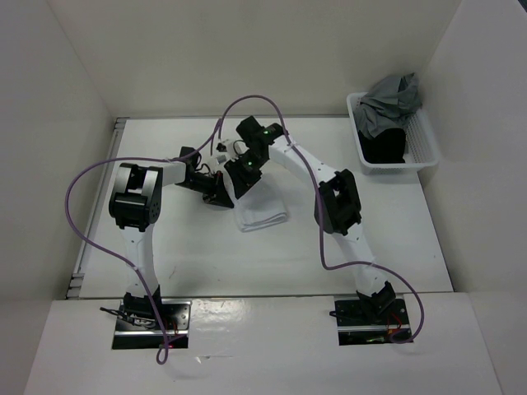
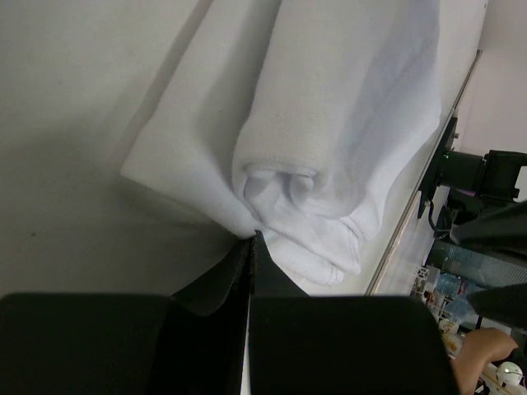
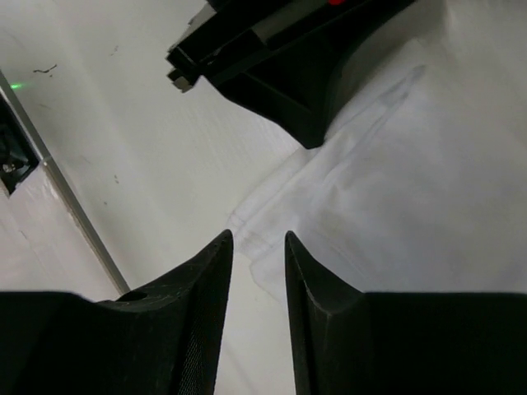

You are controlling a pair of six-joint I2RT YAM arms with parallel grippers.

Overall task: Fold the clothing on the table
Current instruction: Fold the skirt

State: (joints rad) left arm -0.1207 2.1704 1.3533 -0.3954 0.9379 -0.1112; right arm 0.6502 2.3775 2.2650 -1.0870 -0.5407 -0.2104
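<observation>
Two arms — one white clothing, one basket.

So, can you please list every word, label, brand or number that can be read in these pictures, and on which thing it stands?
No text can be read.
Small white sticker, seemingly on the left arm: dark marks, too small to read.
Clutter beyond the table edge, left wrist view: too blurred to read.
The clothing, the table, the basket: no print shows.

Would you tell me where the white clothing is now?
In the top view, the clothing lies at the middle of the table, pinched by the left gripper.
</observation>
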